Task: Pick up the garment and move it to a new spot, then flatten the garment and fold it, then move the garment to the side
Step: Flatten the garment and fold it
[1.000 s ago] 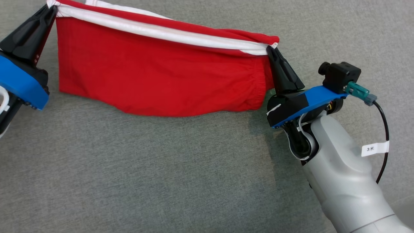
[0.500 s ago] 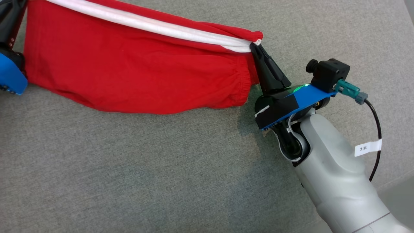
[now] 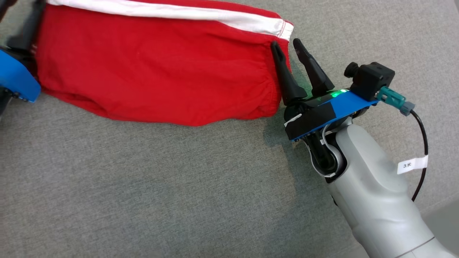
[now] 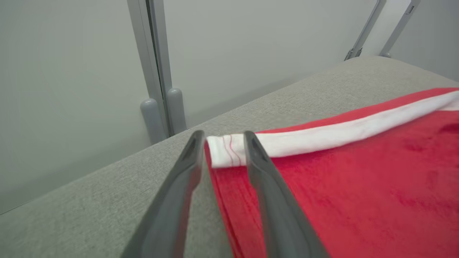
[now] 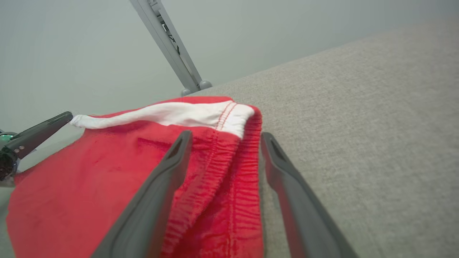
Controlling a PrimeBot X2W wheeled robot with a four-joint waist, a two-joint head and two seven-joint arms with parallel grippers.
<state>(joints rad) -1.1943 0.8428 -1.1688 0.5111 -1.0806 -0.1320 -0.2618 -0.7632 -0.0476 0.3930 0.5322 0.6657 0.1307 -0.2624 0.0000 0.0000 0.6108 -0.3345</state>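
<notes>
Garment [image 3: 154, 68] lies doubled on grey surface [image 3: 179, 197]. Right claw [image 3: 285, 42], at its three o'clock edge, open, empty; left claw [image 4: 223, 134], nine o'clock, likewise. Judged: fold apparently done, move aside outstanding.

Soft cloth on a rough weave, plastic at the edges.

Your garment [image 3: 154, 68] reads as matt red cloth, faintly fuzzy, with a smoother white band [image 3: 179, 12] along its 12 o'clock edge and a puckered, gathered hem [image 3: 267, 89] at 3 o'clock. The grey surface [image 3: 179, 186] under it is coarse woven fabric, matt throughout. The right gripper [image 3: 285, 42] looks like dull black plastic. At 5 o'clock, its forearm [image 3: 373, 193] is smooth pale-grey plastic with a soft sheen, and the cable [image 3: 425, 143] beside it is glossy black with a white paper tag [image 3: 412, 165].
</notes>
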